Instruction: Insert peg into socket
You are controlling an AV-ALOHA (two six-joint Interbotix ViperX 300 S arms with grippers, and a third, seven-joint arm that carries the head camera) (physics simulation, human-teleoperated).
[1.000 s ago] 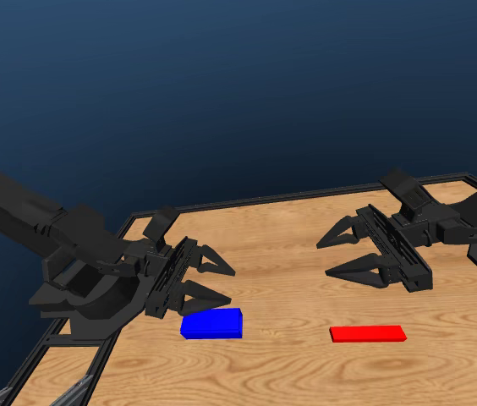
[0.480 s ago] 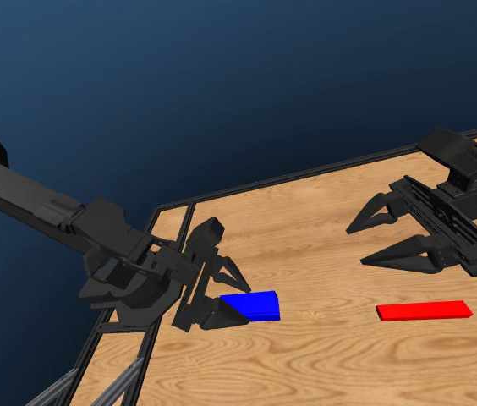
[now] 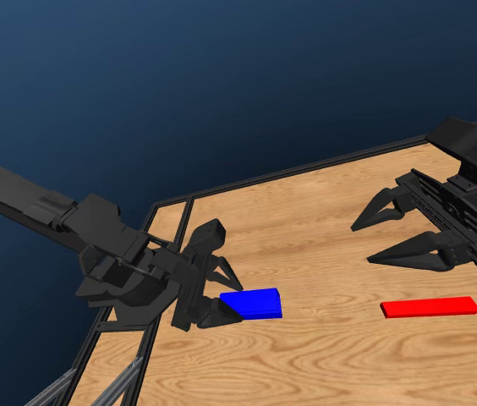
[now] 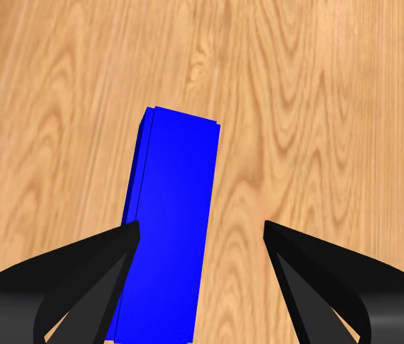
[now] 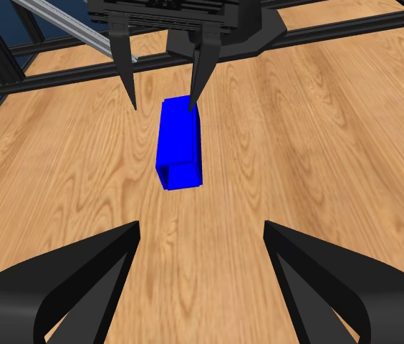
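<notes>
Blue socket (image 3: 253, 303) lies between left gripper's (image 3: 218, 296) spread jaws.

Socket (image 4: 167, 229) near end cut by frame edge; left pincer (image 3: 219, 296) covers socket end.

Wooden table (image 3: 323, 355) — blue socket (image 3: 254, 303), red peg (image 3: 430, 307) (well apart) lying flat.

The left gripper (image 3: 213, 296) has dropped to the socket (image 3: 253, 303), its open fingers now straddling it.
</notes>
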